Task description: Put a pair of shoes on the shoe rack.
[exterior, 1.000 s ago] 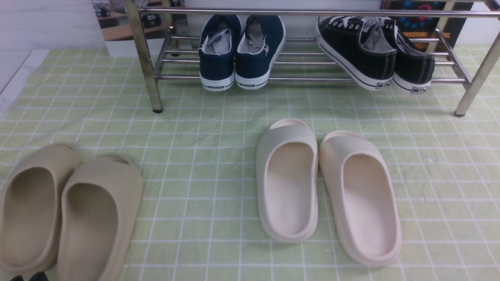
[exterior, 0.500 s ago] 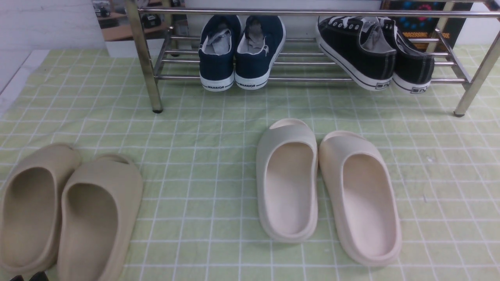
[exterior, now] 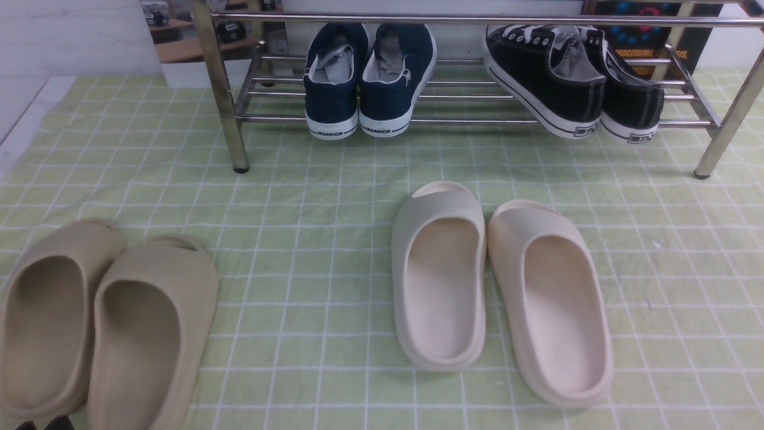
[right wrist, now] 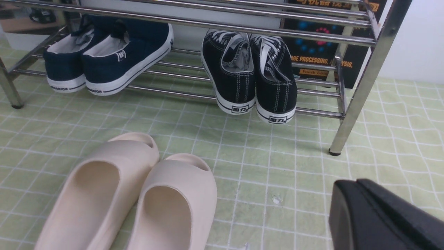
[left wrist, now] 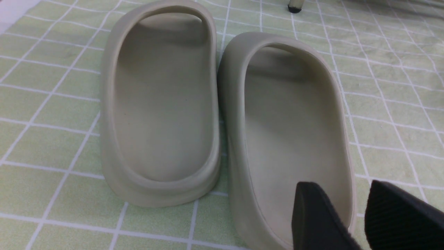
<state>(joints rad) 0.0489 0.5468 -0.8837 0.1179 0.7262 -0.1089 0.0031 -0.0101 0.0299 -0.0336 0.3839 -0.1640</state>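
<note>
While both black sneakers (exterior: 573, 77) sit on the shoe rack (exterior: 477, 121), the left tool (left wrist: 360, 211) hangs open.

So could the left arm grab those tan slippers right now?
Probably yes. The left gripper hangs just above the heel end of one of the tan slippers, with a gap showing between its two fingers. Nothing lies between it and the slippers, which sit on open cloth.
</note>
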